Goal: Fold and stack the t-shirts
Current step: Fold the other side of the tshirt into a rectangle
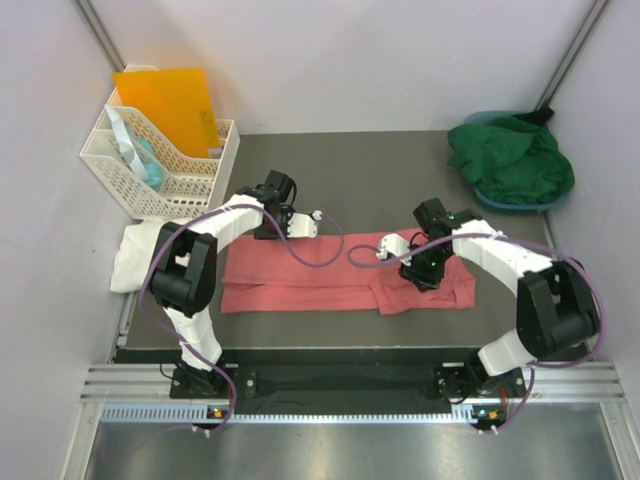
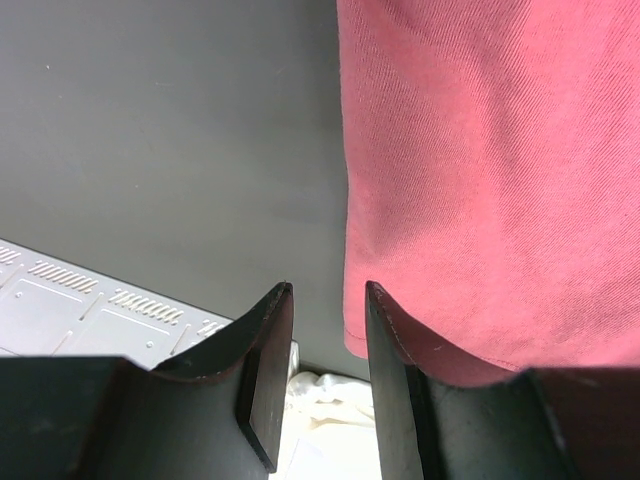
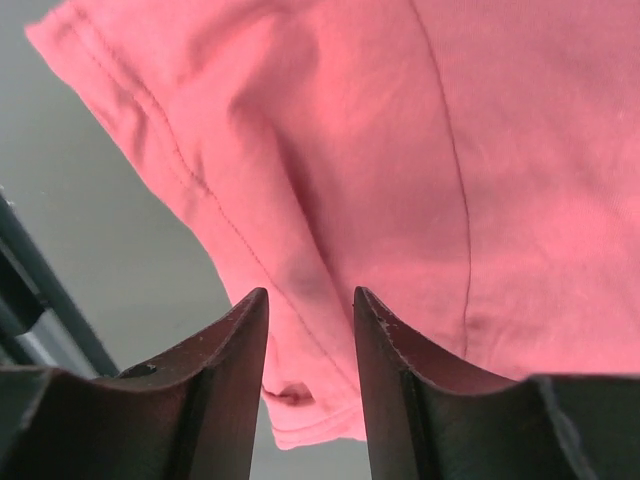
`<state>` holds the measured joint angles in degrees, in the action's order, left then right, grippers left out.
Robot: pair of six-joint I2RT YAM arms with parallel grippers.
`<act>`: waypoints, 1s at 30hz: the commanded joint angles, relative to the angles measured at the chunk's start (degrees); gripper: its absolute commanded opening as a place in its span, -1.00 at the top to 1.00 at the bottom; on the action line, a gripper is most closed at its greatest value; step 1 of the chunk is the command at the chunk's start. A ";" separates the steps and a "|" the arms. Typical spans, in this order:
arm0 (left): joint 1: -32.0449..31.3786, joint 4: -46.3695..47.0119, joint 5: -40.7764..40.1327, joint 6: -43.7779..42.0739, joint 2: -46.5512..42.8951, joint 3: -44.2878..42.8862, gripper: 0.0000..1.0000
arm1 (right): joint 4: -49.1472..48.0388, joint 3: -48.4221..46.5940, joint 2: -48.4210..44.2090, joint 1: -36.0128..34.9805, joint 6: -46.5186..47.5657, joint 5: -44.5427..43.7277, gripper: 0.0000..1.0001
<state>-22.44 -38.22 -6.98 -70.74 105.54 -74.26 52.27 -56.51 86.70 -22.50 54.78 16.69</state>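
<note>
Dark table (image 1: 400,170), salmon-pink t-shirt (image 1: 300,285) folded lengthwise, flat

Soft, even light from above fills the top view — pale walls (image 1: 350,60) bright, shadows short and faint on the dark grey tabletop (image 1: 380,170). The left wrist view shows crisp weave in the salmon-pink cloth t-shirt (image 2: 480,150); the black fingers (image 2: 262,370) of the left gripper (image 2: 328,292) sit in shade. The right wrist view is softer, more saturated.
</note>
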 commanded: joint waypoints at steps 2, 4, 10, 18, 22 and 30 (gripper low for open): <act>-0.15 -1.07 -0.93 -1.15 -0.77 -1.06 0.20 | -5.95 6.32 -10.66 -2.02 2.35 -3.85 0.19; -0.15 -1.07 -1.01 -1.07 -0.86 -0.98 0.20 | -7.53 9.13 -14.00 -3.68 1.64 -4.99 0.19; -0.15 -0.89 -1.36 -0.98 -0.59 -0.71 0.20 | -11.66 14.59 -19.46 -9.13 0.50 -7.81 0.19; -0.15 -0.63 -1.72 -1.07 -0.24 -0.71 0.20 | -12.98 14.41 -16.48 -12.47 0.23 -6.93 0.22; -0.06 -0.63 -1.89 -1.15 -0.33 -0.45 0.21 | -12.81 14.50 -15.68 -14.50 -0.20 -6.05 0.22; 0.37 -0.46 -2.16 -2.21 -1.12 -0.10 0.21 | -10.87 14.85 -14.98 -18.18 -0.73 -4.47 0.23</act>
<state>-22.41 -38.22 -8.69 -72.07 105.54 -74.26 41.28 -41.98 71.35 -38.33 54.87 10.41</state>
